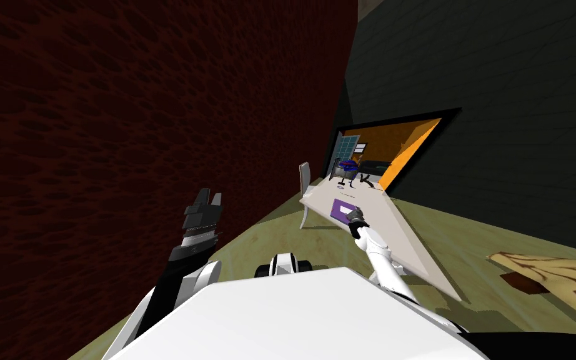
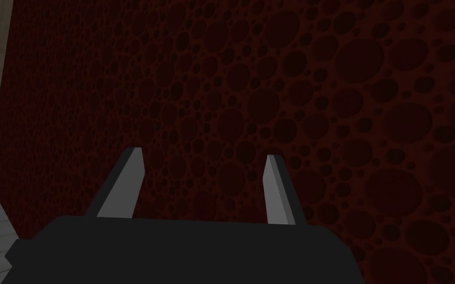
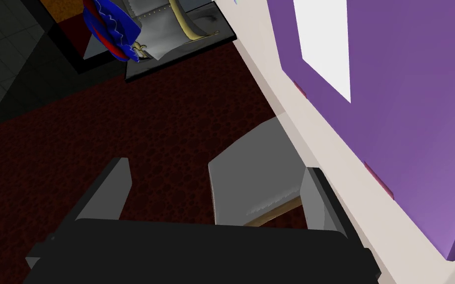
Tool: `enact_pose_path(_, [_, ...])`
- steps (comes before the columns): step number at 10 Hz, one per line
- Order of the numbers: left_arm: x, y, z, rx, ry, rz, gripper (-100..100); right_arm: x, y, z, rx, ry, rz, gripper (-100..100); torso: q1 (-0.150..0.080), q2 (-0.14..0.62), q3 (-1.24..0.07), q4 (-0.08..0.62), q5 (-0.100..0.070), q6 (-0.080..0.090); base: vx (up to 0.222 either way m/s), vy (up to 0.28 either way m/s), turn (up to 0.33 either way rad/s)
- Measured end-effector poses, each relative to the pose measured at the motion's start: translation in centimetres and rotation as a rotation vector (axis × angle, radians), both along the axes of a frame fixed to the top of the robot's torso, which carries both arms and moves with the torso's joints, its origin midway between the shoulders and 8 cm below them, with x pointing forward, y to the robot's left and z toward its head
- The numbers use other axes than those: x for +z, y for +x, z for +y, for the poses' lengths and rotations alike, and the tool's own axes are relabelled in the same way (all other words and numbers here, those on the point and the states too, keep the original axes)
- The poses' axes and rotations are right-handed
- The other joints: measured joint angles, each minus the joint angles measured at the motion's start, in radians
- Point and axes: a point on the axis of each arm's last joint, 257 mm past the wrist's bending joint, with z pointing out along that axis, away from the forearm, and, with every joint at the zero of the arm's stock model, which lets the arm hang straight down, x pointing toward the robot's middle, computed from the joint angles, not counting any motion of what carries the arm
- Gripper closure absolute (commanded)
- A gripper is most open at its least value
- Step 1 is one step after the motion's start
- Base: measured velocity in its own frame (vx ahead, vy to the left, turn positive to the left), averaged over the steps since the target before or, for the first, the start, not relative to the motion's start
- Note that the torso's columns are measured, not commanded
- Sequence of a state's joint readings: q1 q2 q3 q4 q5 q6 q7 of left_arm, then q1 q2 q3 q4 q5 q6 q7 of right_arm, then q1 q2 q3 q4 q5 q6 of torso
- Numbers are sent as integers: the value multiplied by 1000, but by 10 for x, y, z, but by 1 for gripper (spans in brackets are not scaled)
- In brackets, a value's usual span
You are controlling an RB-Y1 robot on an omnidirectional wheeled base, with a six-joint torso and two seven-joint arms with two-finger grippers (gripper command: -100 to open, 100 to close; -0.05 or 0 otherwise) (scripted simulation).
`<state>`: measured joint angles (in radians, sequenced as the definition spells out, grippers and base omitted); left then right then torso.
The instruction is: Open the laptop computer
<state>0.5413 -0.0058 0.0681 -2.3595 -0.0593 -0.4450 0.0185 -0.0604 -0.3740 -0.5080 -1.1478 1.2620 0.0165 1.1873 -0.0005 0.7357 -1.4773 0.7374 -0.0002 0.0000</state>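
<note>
Nothing is opened yet: the purple laptop lies shut on the table at one o'clock. Right gripper hovers just beside it, fingers apart and empty; left gripper, likewise spread, hangs at eleven.

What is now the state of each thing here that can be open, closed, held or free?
Laptop: closed, lying flat on the table.
Right gripper: open, empty, close beside the laptop.
Left gripper: open, empty, raised at my left.
Chair: upright at the table.
</note>
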Motion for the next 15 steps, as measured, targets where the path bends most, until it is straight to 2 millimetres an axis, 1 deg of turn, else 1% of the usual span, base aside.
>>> enact_pose_path(1, [0, 0, 0, 0, 0, 0, 0, 0, 1, 0, -3, 16, -10, -100, 0, -1, -1, 0, 0, 0, -69, 8, 344])
enact_pose_path(2, [0, 0, 0, 0, 0, 0, 0, -6, 0, -5, -15, 18, 7, -100, 1, 3, 1, 1, 0, -2, -103, 19, 219])
enact_pose_path(3, [0, 0, 0, 0, 0, 0, 0, -10, -4, -12, -30, 19, 25, -100, 1, 6, 3, 2, 1, 1, -66, 24, -35])
enact_pose_path(5, [0, 0, 0, 0, 0, 0, 0, -7, -5, -21, -52, 17, 27, -100, 0, 1, 0, 0, 0, 0, -14, 8, -21])
enact_pose_path(6, [0, 0, 0, 0, 0, 0, 0, -6, -4, -23, -56, 30, 16, -100, 0, -1, -1, 0, 0, 0, -101, 22, 338])
enact_pose_path(7, [0, 0, 0, 0, 0, 0, 0, -9, -6, -30, -71, 22, 33, -100, 1, 4, 2, 1, 0, -2, -109, 22, 214])
enact_pose_path(8, [0, 0, 0, 0, 0, 0, 0, -12, -13, -42, -94, 18, 46, -100, 1, 5, 3, 2, 1, 1, -46, 17, -40])
enact_pose_path(9, [0, 0, 0, 0, 0, 0, 0, -6, -16, -50, -110, 21, 43, -100, 0, 2, 1, 1, 0, 1, -9, 9, -45])
enact_pose_path(11, [0, 0, 0, 0, 0, 0, 0, -6, -16, -53, -120, 14, 41, -100, 0, -1, -1, 0, 0, 0, 8, 1, 9])
enact_pose_path(12, [0, 0, 0, 0, 0, 0, 0, -6, -16, -52, -121, 24, 33, -100, 0, 0, 0, 0, 0, 0, -84, 26, 376])
enact_pose_path(13, [0, 0, 0, 0, 0, 0, 0, -7, -22, -62, -139, 8, 49, -100, 2, 6, 3, 1, 0, -2, -114, 34, 194])
enact_pose_path(14, [0, 0, 0, 0, 0, 0, 0, -6, -29, -76, -164, -6, 60, -100, 2, 7, 5, 2, 1, 1, -60, 24, -55])
enact_pose_path(15, [0, 0, 0, 0, 0, 0, 0, -2, -31, -82, -182, -9, 52, -100, 0, 4, 2, 1, 0, 1, -17, 11, -45])
